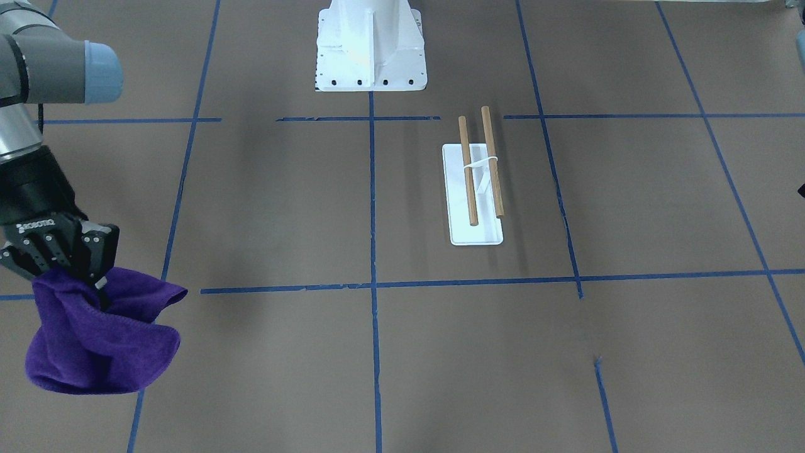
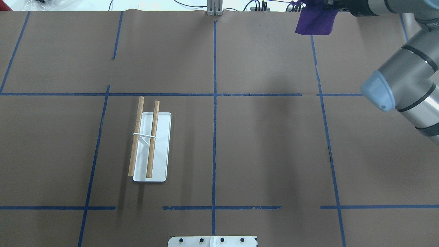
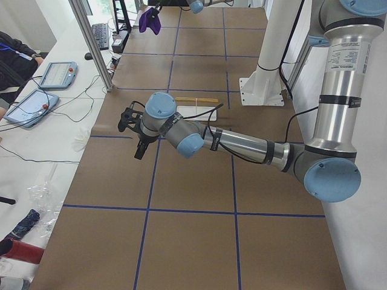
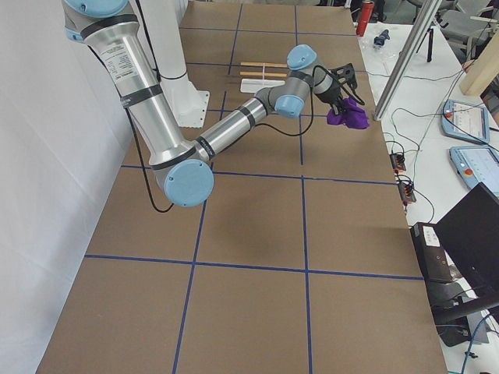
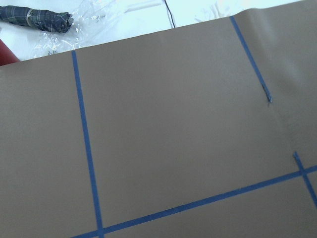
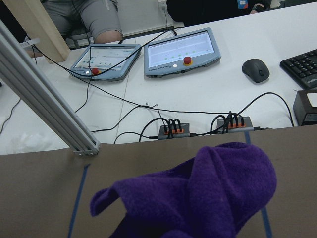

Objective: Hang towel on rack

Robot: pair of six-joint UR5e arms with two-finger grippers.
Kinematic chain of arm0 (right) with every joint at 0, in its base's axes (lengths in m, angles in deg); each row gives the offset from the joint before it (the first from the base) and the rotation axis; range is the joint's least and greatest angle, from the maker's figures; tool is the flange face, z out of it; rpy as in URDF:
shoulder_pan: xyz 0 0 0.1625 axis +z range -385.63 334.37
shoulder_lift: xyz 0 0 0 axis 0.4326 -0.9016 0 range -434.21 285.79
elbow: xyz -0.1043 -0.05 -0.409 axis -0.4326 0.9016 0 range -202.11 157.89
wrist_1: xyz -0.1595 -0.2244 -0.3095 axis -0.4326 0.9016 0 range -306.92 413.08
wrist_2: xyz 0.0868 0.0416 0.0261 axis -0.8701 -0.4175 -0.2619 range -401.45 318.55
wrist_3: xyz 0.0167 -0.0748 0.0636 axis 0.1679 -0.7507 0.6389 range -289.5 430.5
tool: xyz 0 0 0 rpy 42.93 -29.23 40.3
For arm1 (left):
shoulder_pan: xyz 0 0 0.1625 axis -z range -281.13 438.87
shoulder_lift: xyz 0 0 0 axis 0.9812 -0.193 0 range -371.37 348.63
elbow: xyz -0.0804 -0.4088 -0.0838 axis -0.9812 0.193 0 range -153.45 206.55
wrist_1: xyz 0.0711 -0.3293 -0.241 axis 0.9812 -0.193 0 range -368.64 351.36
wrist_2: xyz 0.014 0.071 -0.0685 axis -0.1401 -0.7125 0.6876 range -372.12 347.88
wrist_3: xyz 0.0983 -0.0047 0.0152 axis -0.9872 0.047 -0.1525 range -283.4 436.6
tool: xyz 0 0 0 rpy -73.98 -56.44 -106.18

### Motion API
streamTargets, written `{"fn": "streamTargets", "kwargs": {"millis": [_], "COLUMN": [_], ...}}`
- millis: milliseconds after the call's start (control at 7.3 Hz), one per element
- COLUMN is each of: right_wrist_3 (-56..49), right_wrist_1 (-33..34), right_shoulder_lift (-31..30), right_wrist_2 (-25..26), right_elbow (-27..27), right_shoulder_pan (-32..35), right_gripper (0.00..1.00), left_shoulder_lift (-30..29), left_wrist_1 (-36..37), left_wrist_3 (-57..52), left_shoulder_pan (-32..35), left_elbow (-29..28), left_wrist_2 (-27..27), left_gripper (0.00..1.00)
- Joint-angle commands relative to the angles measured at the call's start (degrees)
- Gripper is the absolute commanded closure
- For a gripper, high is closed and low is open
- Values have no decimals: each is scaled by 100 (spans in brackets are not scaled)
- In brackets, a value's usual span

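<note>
A brown tabletop (image 2: 267,147) carries a blue tape grid (image 2: 214,137). Beyond its far edge, a white desk (image 6: 208,94) holds two pendants (image 6: 182,51), a keyboard (image 6: 302,67) and a mouse (image 6: 256,69). A silver post (image 6: 44,109) rises at the edge.

You're in a robotics lab. Two industrial arms, the left arm (image 3: 242,142) and right arm (image 4: 234,125), rise by a white pedestal (image 1: 370,47) on a counter (image 2: 267,144) papered brown and gridded with blue tape (image 2: 214,137). Your desk runs along the far edge: two teach pendants (image 6: 182,51) with red stop buttons, keyboard (image 6: 303,67), mouse (image 6: 255,69), cable hubs (image 6: 174,130), aluminium extrusion post (image 6: 44,109). A monitor (image 4: 475,234) sits on that side too.
</note>
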Motion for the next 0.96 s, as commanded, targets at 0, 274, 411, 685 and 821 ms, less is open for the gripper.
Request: {"fn": "streamTargets", "kwargs": {"millis": [0,274,411,685,821], "right_wrist_3": [729,756,756,756,730], "right_wrist_1": [29,38,38,46,29], "right_shoulder_lift": [21,30,265,617,749], "right_wrist_2": [1423,2076,2645,3072,3073], "right_elbow": [-537,-880,-873,-899,-925], "right_shoulder_pan": [-1106,-2002,-2660,-3262,-3360], "right_gripper": [100,100,100,100,100], "left_shoulder_lift": [-422,-878,-1220,-1784,-1995], "left_wrist_1": [-807,-1176,-1195,-1169,-1160], "left_wrist_3": [2450,4049,4719,5759,6094], "left_shoulder_pan": [-674,-1131,-1377,-2140,-2553], "left_elbow": [23,15,-2,-29,-29], "left_wrist_2": [-239,-249,-275,-869,-1012], "left_gripper": [0,0,0,0,0]}}
